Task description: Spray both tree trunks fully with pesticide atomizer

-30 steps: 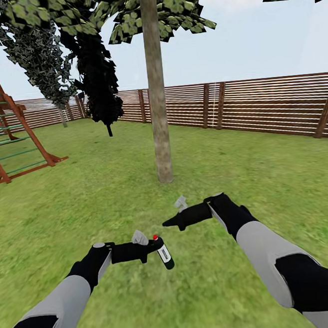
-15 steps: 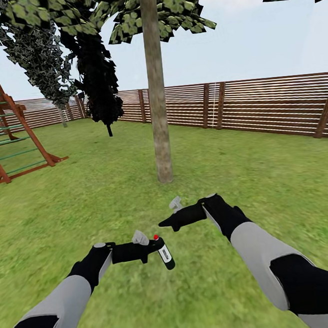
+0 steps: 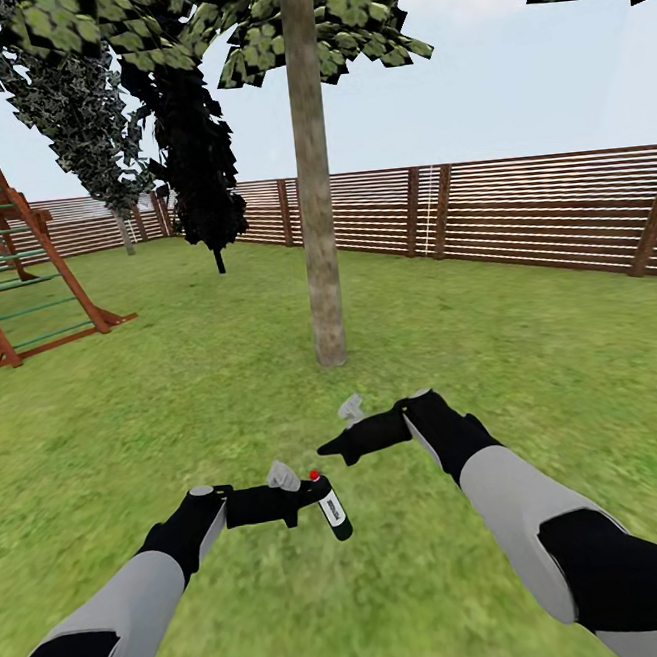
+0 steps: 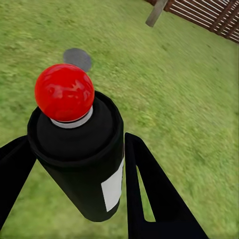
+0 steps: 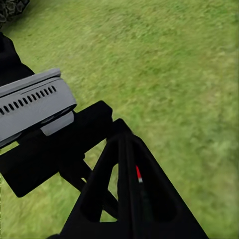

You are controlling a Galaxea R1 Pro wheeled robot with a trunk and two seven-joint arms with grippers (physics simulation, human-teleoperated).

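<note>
Wooden playset (image 3: 8,239) left; slat fence (image 3: 518,210) behind; dark conifer (image 3: 197,160), perhaps a second beyond.

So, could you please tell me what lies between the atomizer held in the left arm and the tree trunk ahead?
In the head view, the right gripper hangs between the pesticide atomizer and the tree trunk; beyond it there is lawn.

A small black spray bottle (image 3: 330,506) with a white label and red tip hangs low in the centre of the frame, tilted, clamped in the left gripper (image 3: 303,499). Above it, mid-frame, a straight grey-brown trunk (image 3: 312,169) rises from the lawn (image 3: 531,349) into green leaves (image 3: 358,9) along the top edge.
</note>
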